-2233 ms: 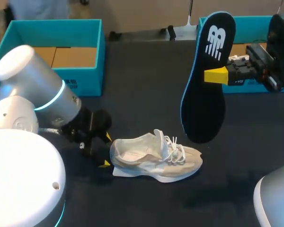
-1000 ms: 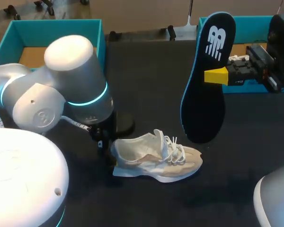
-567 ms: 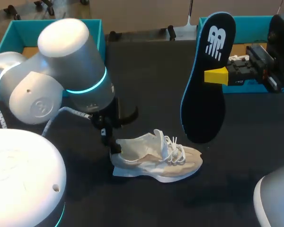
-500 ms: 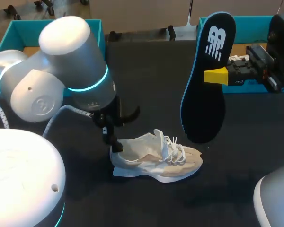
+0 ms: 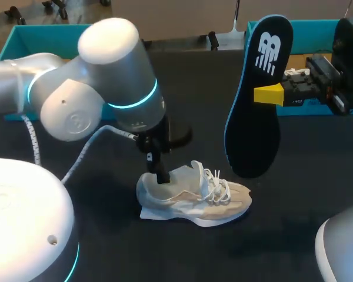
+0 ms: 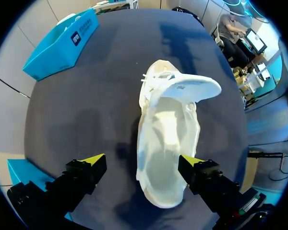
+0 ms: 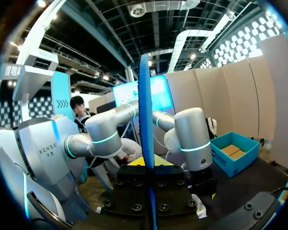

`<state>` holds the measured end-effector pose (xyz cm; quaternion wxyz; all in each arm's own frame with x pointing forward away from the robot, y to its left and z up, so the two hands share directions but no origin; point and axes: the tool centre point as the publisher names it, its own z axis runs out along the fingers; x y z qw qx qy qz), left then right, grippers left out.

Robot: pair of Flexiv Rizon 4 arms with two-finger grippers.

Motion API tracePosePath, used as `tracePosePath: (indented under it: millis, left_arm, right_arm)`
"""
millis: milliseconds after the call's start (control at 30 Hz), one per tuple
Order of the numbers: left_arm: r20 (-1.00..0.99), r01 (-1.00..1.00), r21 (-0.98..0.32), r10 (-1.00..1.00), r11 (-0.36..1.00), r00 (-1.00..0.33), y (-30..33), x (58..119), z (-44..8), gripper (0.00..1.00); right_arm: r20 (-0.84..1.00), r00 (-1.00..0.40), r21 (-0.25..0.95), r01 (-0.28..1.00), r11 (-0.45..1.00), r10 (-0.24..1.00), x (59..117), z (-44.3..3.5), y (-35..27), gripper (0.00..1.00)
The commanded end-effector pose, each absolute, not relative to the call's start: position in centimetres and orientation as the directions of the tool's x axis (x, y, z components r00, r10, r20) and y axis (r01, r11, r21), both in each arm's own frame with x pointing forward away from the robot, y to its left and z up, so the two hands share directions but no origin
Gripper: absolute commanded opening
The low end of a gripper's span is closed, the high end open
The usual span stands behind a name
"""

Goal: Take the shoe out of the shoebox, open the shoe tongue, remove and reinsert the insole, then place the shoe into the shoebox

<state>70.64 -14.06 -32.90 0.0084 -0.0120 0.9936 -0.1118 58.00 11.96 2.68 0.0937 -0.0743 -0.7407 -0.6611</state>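
Note:
A beige shoe (image 5: 194, 197) lies on its sole on the dark table, toe to the right. My left gripper (image 5: 161, 175) hangs over its heel, pointing down. In the left wrist view this gripper (image 6: 143, 160) is open, and the shoe (image 6: 165, 129) lies under and ahead of it with its tongue (image 6: 189, 88) pulled up. One yellow fingertip (image 6: 192, 161) is over the heel's edge, the other is beside the shoe. My right gripper (image 5: 270, 94) is shut on a dark, blue-rimmed insole (image 5: 256, 100), held upright in the air right of the shoe. Edge-on, the insole (image 7: 145, 115) rises from that gripper (image 7: 148, 167).
A teal shoebox (image 5: 23, 35) stands at the back left, largely hidden behind my left arm. A second teal box part (image 5: 317, 29) sits at the back right behind my right gripper. A white slip of paper (image 5: 150, 214) lies under the shoe's heel.
My left arm has swung from the left of the heel to the right and now stands over the heel, gripper still open. The right arm and insole have not moved.

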Motion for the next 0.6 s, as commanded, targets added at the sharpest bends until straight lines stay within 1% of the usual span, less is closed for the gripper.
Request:
tracePosePath:
  millis: [33,167,200,233,300,367,433,533,600]
  left_arm:
    - [-0.013,-0.016,-0.222,-0.020,0.975,-1.000,-14.9,71.1,-34.9,1.00]
    - [-0.019,-0.006,-0.211,-0.011,0.978,-1.000,-15.4,70.8,-36.0,1.00]
    - [-0.024,-0.008,-0.193,-0.013,0.981,-1.000,-15.5,70.6,-36.4,0.96]
    - [-0.021,-0.008,-0.194,-0.012,0.981,-1.000,-15.5,70.6,-36.6,0.95]
    - [-0.020,-0.008,-0.196,-0.012,0.981,-1.000,-15.5,70.4,-36.9,0.87]
    - [-0.027,-0.016,-0.191,-0.022,0.981,-0.999,-15.5,70.3,-37.2,0.85]
    - [-0.024,-0.026,-0.184,-0.031,0.983,-0.999,-15.6,70.4,-37.5,0.80]
    - [-0.023,-0.035,-0.176,-0.039,0.984,-0.999,-15.7,70.4,-37.7,0.63]
    - [-0.026,-0.036,-0.171,-0.042,0.985,-0.999,-15.8,70.4,-37.8,0.53]
  right_arm:
    - [0.238,-0.971,0.965,0.235,0.118,-0.017,58.2,2.8,12.2,0.00]
    - [0.238,-0.971,0.965,0.235,0.118,-0.017,58.2,2.8,12.2,0.00]
    - [0.238,-0.971,0.965,0.235,0.118,-0.017,58.2,2.8,12.2,0.00]
    - [0.238,-0.971,0.965,0.235,0.118,-0.017,58.2,2.8,12.2,0.00]
    - [0.238,-0.971,0.965,0.235,0.118,-0.017,58.2,2.8,12.2,0.00]
    - [0.238,-0.971,0.965,0.235,0.118,-0.017,58.2,2.8,12.2,0.00]
    - [0.238,-0.971,0.965,0.235,0.118,-0.017,58.2,2.8,12.2,0.00]
    - [0.238,-0.971,0.965,0.235,0.118,-0.017,58.2,2.8,12.2,0.00]
    - [0.238,-0.971,0.965,0.235,0.118,-0.017,58.2,2.8,12.2,0.00]
